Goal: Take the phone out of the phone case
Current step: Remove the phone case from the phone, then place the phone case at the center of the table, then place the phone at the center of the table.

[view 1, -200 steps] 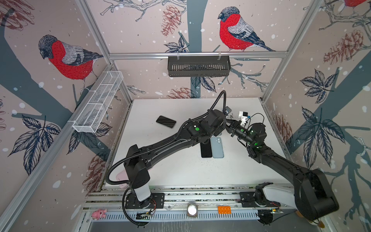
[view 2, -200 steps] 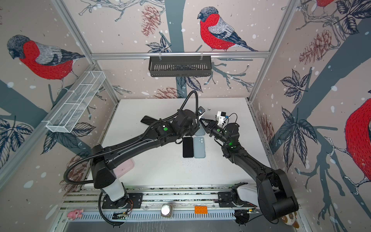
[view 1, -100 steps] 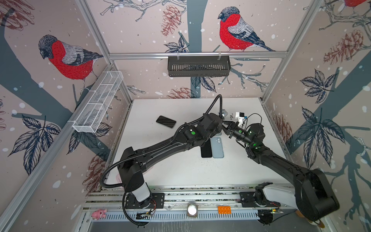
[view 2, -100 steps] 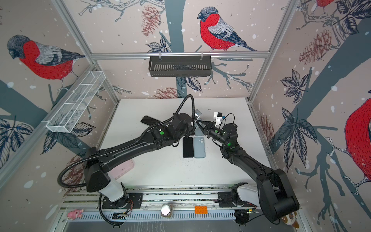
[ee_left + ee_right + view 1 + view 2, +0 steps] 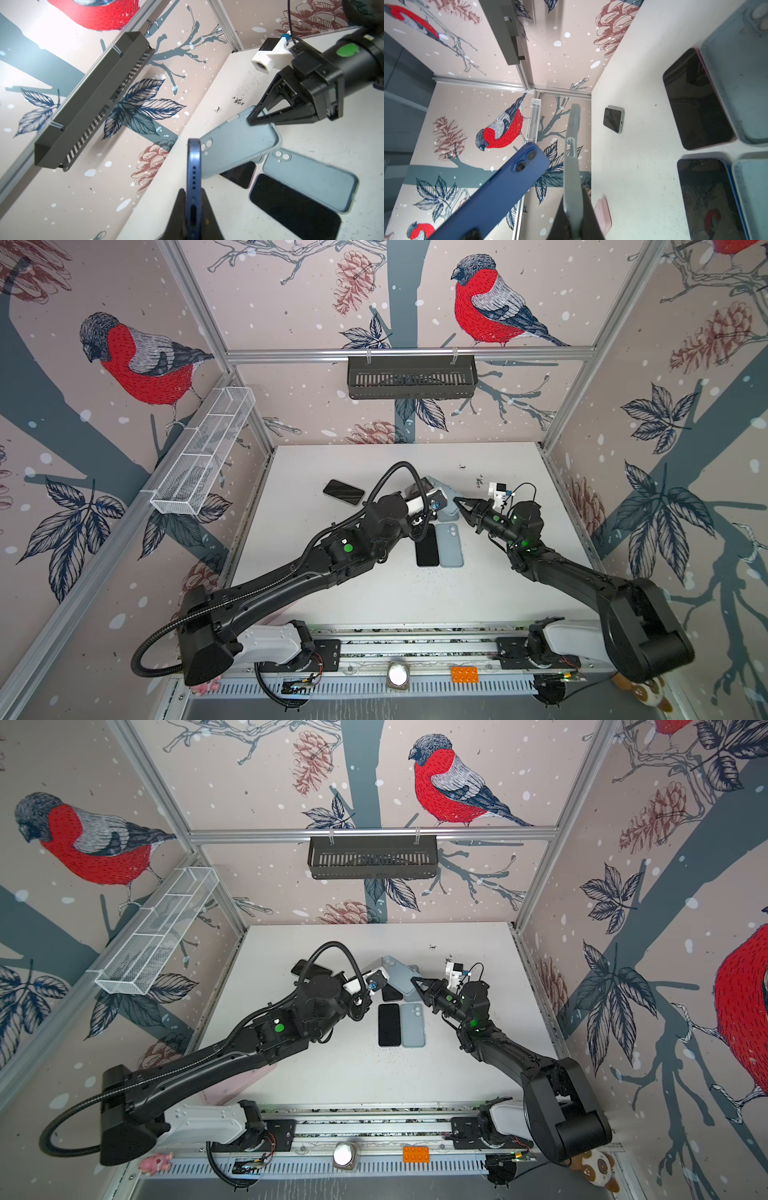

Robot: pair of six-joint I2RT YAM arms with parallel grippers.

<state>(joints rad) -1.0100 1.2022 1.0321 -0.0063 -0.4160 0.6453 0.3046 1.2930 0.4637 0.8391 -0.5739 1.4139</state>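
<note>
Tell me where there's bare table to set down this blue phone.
Bare: the white table along the back wall, and the front strip between the black phone with its pale-blue case alongside and the metal rail. Crowded: behind that pair.

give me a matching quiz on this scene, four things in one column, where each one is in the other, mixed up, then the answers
Things
1. blue phone
2. raised pale blue case
3. pink case
4. lone dark-screened phone

Places
A. clamped in the right gripper
B. flat at the front left corner of the table
C. flat on the table towards the back, apart from the other phones
D. clamped in the left gripper

Pairs: 1-D, 2-A, 3-B, 4-C
</note>
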